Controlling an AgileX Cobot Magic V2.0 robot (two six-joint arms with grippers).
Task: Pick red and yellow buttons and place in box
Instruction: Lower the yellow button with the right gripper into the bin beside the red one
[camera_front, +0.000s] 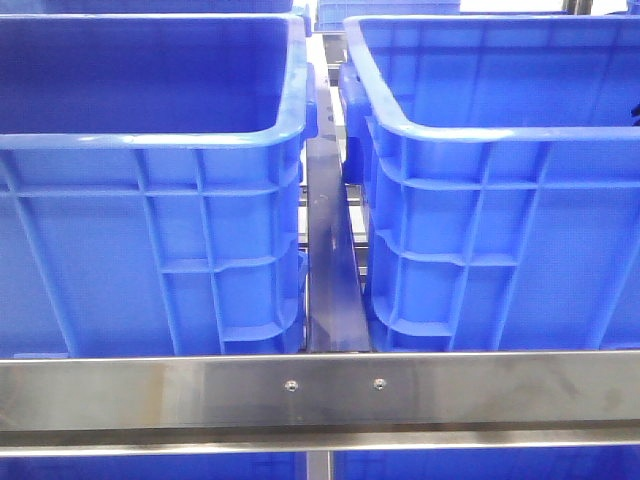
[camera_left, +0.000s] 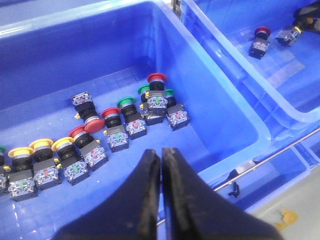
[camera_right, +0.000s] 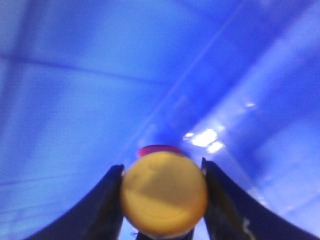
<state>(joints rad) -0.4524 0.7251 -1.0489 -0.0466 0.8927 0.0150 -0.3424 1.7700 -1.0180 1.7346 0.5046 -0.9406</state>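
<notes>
Yellow button (camera_right: 164, 194) clamped cap-up in right claw (camera_right: 163, 200) over blue box (camera_right: 75, 100) interior, judged light, rigid, slick-capped, best gripped at the blocky body; left claw (camera_left: 161, 165) together, empty, above supply bin (camera_left: 225, 100).

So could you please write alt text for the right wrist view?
A yellow button fills the gap between the right gripper fingers, close to the camera. A red cap peeks out behind it, against a blurred blue bin interior.
</notes>
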